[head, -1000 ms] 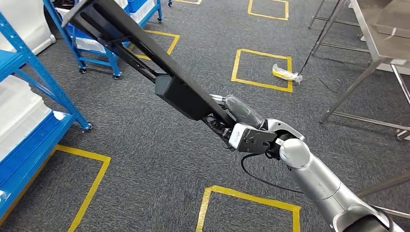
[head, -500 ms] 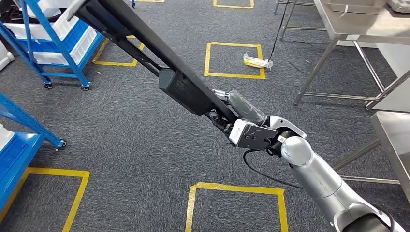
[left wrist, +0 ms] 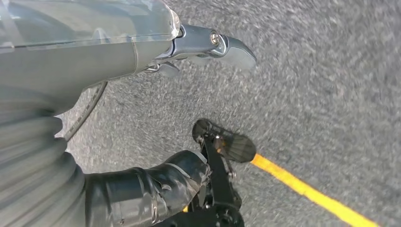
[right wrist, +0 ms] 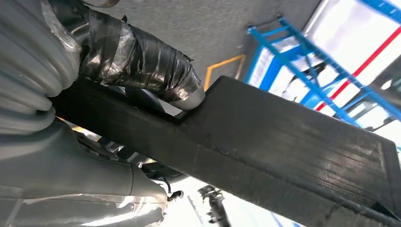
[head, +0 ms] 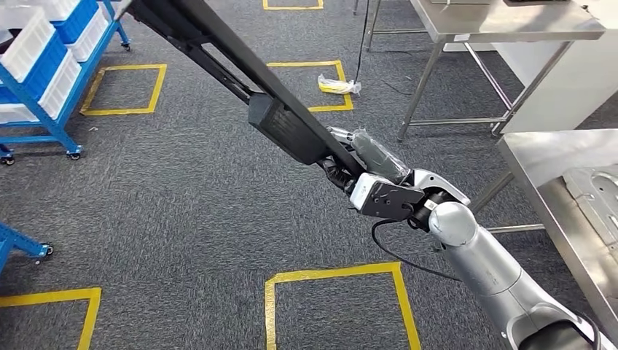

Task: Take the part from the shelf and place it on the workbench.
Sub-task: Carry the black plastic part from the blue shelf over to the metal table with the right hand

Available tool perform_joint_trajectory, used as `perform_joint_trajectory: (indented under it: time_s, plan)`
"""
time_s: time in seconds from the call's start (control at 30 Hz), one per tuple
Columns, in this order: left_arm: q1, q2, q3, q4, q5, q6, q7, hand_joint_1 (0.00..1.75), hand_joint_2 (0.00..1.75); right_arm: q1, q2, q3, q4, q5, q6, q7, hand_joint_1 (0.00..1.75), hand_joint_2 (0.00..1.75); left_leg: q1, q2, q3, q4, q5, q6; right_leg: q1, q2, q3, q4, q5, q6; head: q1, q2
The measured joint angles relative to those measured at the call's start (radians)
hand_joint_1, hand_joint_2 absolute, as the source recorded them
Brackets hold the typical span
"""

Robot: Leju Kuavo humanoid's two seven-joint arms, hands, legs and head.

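Right robot hand (head: 362,169) grasps one long black part (head: 240,80) near its lower end; the taped thumb lies over the part's upper face, and the darker fingers sit beneath it. One silver right arm (head: 477,255) rises from the lower right of the head view and carries the part aloft above the grey carpet (head: 160,211), clear of any surface. The part runs diagonally from the hand up toward the upper left edge of the head view, with one black box-shaped block (head: 286,131) fixed along it just beyond the hand. In the right wrist view the same hand (right wrist: 137,66) presses its taped thumb against the part's dark ribbed face (right wrist: 283,142).

Left robot hand (left wrist: 156,118) hangs over the carpet beside one yellow floor line (left wrist: 302,189); nothing lies between its thumb and fingers, which stand apart.

Two steel benches appear in the head view: one bench (head: 510,22) at the upper right and one nearer bench (head: 554,168) at the right edge, bearing one pressed metal panel (head: 597,193). One blue rack (head: 44,73) with white bins stands at the upper left. Five yellow floor squares are marked on the carpet, and one yellow-and-clear bag (head: 337,86) lies on the edge of the one in the middle distance.
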Motion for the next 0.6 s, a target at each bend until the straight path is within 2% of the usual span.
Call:
perform_joint_trajectory:
  time_s: [0.03, 0.1, 0.13, 0.17, 0.23, 0.27, 0.33, 0.37, 0.4, 0.43, 0.47, 0.5, 0.53, 0.57, 0.6]
  plan:
    - [0.0, 0.0, 0.0, 0.001, -0.001, 0.0, 0.0, 0.0, 1.75, 0.0, 0.0, 0.0, 0.0, 0.006, -0.001, 0.0, 1.75, 1.75, 0.001, 0.011, 0.002, 0.002, -0.003, -0.005, -0.006, -0.013, 0.037, -0.066, 0.033, 0.005, 0.0, 0.0]
    - [-0.001, 0.004, 0.0, 0.003, 0.0, 0.001, 0.0, 0.0, 1.75, -0.004, 0.001, 0.001, 0.0, 0.023, -0.003, 0.003, 1.75, 1.75, 0.001, 0.03, 0.005, 0.008, -0.012, -0.021, -0.004, -0.044, 0.105, -0.188, 0.073, 0.008, 0.0, 0.0]
    - [-0.002, 0.006, 0.0, 0.003, 0.001, 0.001, -0.001, 0.0, 1.75, -0.006, 0.002, 0.002, 0.0, 0.031, -0.005, 0.006, 1.75, 1.75, 0.001, 0.038, 0.006, 0.01, -0.016, -0.03, 0.001, -0.052, 0.122, -0.22, 0.079, 0.005, 0.0, 0.0]
    - [-0.003, 0.008, 0.0, 0.004, 0.003, 0.002, -0.001, 0.0, 1.75, -0.009, 0.003, 0.003, 0.001, 0.038, -0.008, 0.01, 1.75, 1.75, 0.0, 0.045, 0.008, 0.011, -0.018, -0.037, 0.008, -0.051, 0.123, -0.224, 0.075, -0.002, 0.0, 0.0]
    - [-0.008, 0.01, 0.0, 0.006, 0.007, 0.003, -0.001, 0.0, 1.75, -0.014, 0.006, 0.007, 0.0, 0.056, -0.018, 0.019, 1.75, 1.75, 0.006, 0.056, 0.013, 0.012, -0.023, -0.052, 0.012, -0.031, 0.121, -0.224, 0.076, -0.019, -0.001, 0.0]
    - [-0.01, 0.011, 0.0, 0.007, 0.009, 0.003, -0.001, 0.0, 1.75, -0.017, 0.009, 0.009, -0.001, 0.066, -0.025, 0.022, 1.75, 1.75, 0.01, 0.047, 0.012, 0.021, -0.033, -0.057, 0.013, -0.022, 0.122, -0.226, 0.077, -0.029, 0.0, 0.0]
    - [-0.011, 0.013, 0.0, 0.01, 0.019, 0.008, 0.0, 0.0, 1.75, -0.023, 0.017, 0.014, -0.002, 0.093, -0.041, 0.029, 1.75, 1.75, 0.015, 0.002, -0.021, 0.095, -0.081, -0.059, 0.013, -0.006, 0.126, -0.232, 0.079, -0.047, -0.001, 0.0]
    - [-0.011, 0.014, 0.0, 0.014, 0.028, 0.016, 0.001, 0.0, 1.75, -0.026, 0.025, 0.019, -0.002, 0.115, -0.053, 0.035, 1.75, 1.75, 0.014, -0.022, -0.053, 0.16, -0.113, -0.056, 0.017, 0.002, 0.126, -0.232, 0.079, -0.054, -0.001, 0.0]
    - [-0.013, 0.016, 0.0, 0.021, 0.039, 0.03, 0.003, 0.0, 1.75, -0.027, 0.034, 0.026, -0.002, 0.144, -0.069, 0.044, 1.75, 1.75, 0.012, -0.036, -0.09, 0.23, -0.14, -0.053, 0.022, 0.013, 0.125, -0.232, 0.079, -0.06, -0.001, 0.0]
    - [-0.015, 0.018, 0.0, 0.031, 0.049, 0.049, 0.004, 0.0, 1.75, -0.029, 0.047, 0.038, -0.001, 0.178, -0.086, 0.056, 1.75, 1.75, 0.009, -0.042, -0.121, 0.285, -0.154, -0.05, 0.027, 0.025, 0.125, -0.231, 0.079, -0.063, -0.001, 0.0]
    - [-0.018, 0.023, 0.0, 0.046, 0.058, 0.07, 0.005, 0.0, 1.75, -0.031, 0.062, 0.054, 0.001, 0.218, -0.105, 0.073, 1.75, 1.75, 0.005, -0.045, -0.138, 0.307, -0.146, -0.045, 0.032, 0.039, 0.125, -0.23, 0.079, -0.065, -0.001, 0.0]
    - [-0.02, 0.028, 0.0, 0.061, 0.065, 0.088, 0.006, 0.0, 1.75, -0.034, 0.077, 0.072, 0.003, 0.255, -0.122, 0.088, 1.75, 1.75, 0.001, -0.049, -0.138, 0.292, -0.122, -0.038, 0.036, 0.054, 0.125, -0.229, 0.079, -0.067, -0.001, 0.0]
    - [-0.023, 0.034, 0.0, 0.076, 0.07, 0.102, 0.006, 0.0, 1.75, -0.038, 0.091, 0.09, 0.006, 0.293, -0.141, 0.105, 1.75, 1.75, -0.005, -0.056, -0.121, 0.242, -0.083, -0.029, 0.039, 0.069, 0.125, -0.227, 0.079, -0.067, -0.001, 0.0]
    - [-0.024, 0.04, 0.0, 0.089, 0.074, 0.111, 0.007, 0.0, 1.75, -0.045, 0.103, 0.108, 0.01, 0.336, -0.164, 0.123, 1.75, 1.75, -0.01, -0.076, -0.095, 0.173, -0.045, -0.02, 0.04, 0.082, 0.124, -0.224, 0.079, -0.067, -0.001, 0.0]
    - [-0.025, 0.044, 0.0, 0.097, 0.077, 0.115, 0.009, 0.0, 1.75, -0.054, 0.113, 0.126, 0.015, 0.383, -0.19, 0.143, 1.75, 1.75, -0.013, -0.098, -0.07, 0.111, -0.019, -0.012, 0.041, 0.094, 0.121, -0.221, 0.079, -0.067, 0.0, 0.0]
